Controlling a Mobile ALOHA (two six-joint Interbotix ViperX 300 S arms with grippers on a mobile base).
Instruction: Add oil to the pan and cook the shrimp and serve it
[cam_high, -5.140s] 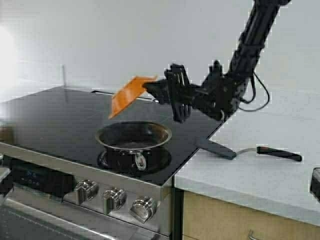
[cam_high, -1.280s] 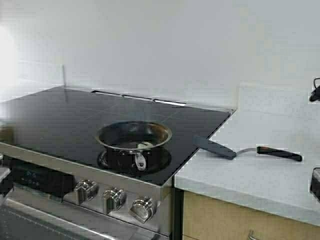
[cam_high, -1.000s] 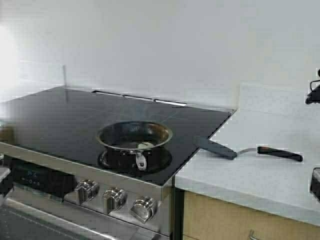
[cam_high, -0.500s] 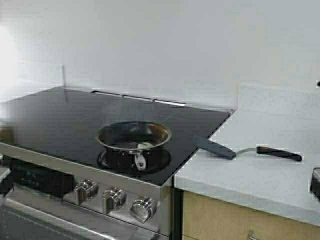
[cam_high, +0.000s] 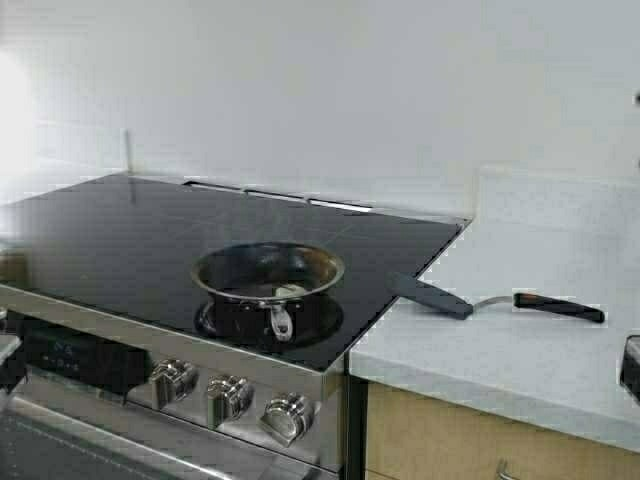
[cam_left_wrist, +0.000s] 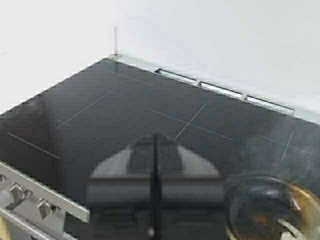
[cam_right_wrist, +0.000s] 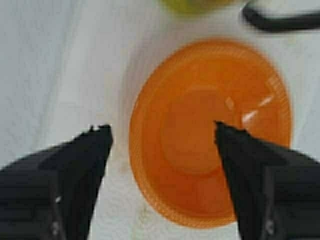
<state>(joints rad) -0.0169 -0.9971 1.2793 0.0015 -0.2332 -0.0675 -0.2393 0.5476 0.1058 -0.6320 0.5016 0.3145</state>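
spanning the left half of the high view, a black glass cooktop (cam_high: 130, 235) sits above a steel stove front with three knobs (cam_high: 228, 398). a white counter (cam_high: 520, 350) joins its right edge, over a wooden cabinet front. the pan (cam_high: 267, 285) stands on the near right burner, handle pointing toward the knobs, with faint haze rising over it. the shrimp (cam_high: 289, 291) lies inside the pan, near the handle side, pale against the dark base. a black spatula (cam_high: 497, 301) lies flat on the counter, its blade lying over the seam between cooktop and counter, its handle pointing away to the right.

neither arm shows in the high view. in the left wrist view the left gripper (cam_left_wrist: 154, 200) hovers above the cooktop with its two fingers pressed flat together, holding nothing; the pan's rim (cam_left_wrist: 272, 210) shows just beside it, and the shrimp (cam_left_wrist: 292, 230) sits at the picture's corner.

in the right wrist view the right gripper (cam_right_wrist: 162, 145) hangs over the white counter with its fingers (cam_right_wrist: 85, 165) spread wide. an orange bowl (cam_right_wrist: 210, 132) lies upright between and below them, apart from both fingers as far as can be seen, and empty. beyond the bowl are a yellow-green rounded shape (cam_right_wrist: 192, 5), too blurred to name, and a black curved piece (cam_right_wrist: 280, 21).
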